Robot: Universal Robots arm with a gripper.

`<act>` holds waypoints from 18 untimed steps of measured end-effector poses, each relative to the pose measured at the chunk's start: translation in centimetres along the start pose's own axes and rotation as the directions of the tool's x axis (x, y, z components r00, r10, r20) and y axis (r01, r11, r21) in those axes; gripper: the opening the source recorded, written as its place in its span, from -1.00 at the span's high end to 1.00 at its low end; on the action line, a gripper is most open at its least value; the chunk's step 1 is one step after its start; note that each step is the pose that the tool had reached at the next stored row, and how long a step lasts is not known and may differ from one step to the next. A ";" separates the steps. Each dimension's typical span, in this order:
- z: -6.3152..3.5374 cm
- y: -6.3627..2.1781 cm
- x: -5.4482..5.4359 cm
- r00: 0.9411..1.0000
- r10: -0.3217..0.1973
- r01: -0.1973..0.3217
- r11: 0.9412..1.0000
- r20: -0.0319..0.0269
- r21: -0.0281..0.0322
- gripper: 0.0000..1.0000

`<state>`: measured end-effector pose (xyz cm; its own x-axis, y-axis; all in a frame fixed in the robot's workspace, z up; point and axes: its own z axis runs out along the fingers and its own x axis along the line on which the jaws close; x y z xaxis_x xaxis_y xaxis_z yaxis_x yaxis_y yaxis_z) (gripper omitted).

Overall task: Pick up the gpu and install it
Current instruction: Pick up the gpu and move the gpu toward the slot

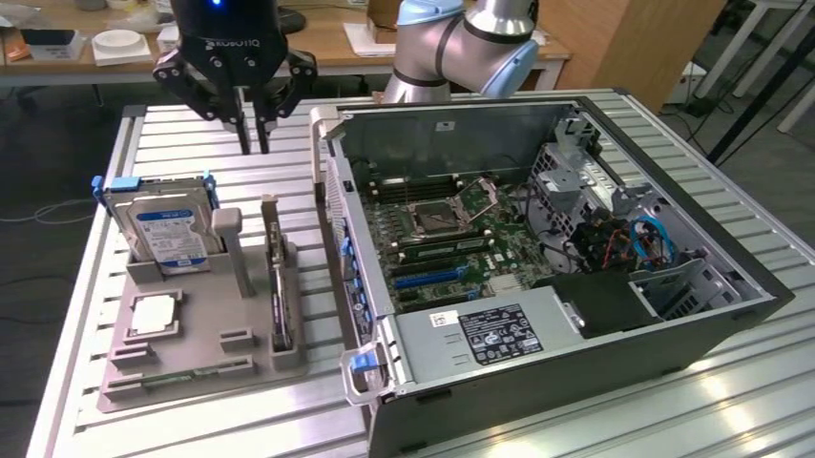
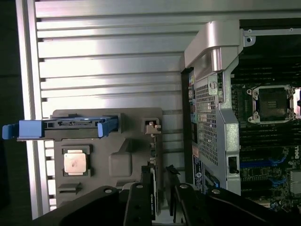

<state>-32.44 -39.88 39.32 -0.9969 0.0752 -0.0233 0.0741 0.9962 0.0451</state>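
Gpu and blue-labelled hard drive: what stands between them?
In the exterior view, a grey upright post of the holder stands between the hard drive and the gpu.

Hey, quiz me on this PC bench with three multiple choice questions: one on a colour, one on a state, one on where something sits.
1. The hard drive label is: A red; B blue; C yellow.
2. The computer case is: A open, motherboard exposed; B shut; C wrapped in plastic.
3. The gpu sits: A inside the computer case; B flat atop the hard drive; C on edge in the grey holder.

Answers:
1 B, the label shows blue.
2 A, the motherboard is plainly visible inside.
3 C, it stands on edge in a holder slot beside the computer case.
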 end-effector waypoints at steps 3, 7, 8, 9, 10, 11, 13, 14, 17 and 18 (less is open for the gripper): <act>0.00 0.00 0.0 1.000 0.000 0.000 1.000 0.000 0.000 0.42; 0.01 0.00 0.0 1.000 0.000 0.000 1.000 0.000 0.000 0.29; 0.03 0.00 0.0 1.000 0.000 0.000 1.000 0.000 0.000 0.29; 0.07 -0.01 0.0 1.000 0.000 0.000 1.000 0.000 0.000 0.29; 0.12 -0.01 0.0 1.000 0.000 0.000 1.000 0.000 0.000 0.29; 0.18 -0.02 0.0 1.000 0.000 0.000 1.000 0.000 0.000 0.29; 0.26 -0.04 0.0 1.000 0.000 0.000 1.000 0.000 0.000 0.29; 0.28 -0.07 0.0 1.000 0.000 0.000 1.000 0.000 0.000 0.29; 0.38 -0.17 0.0 1.000 0.000 0.000 1.000 0.000 0.001 0.29; 0.41 -0.21 0.0 1.000 0.000 0.000 1.000 0.000 0.001 0.29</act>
<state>-32.44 -40.08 38.90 -0.9969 0.0751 -0.0235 0.0740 0.9963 0.0442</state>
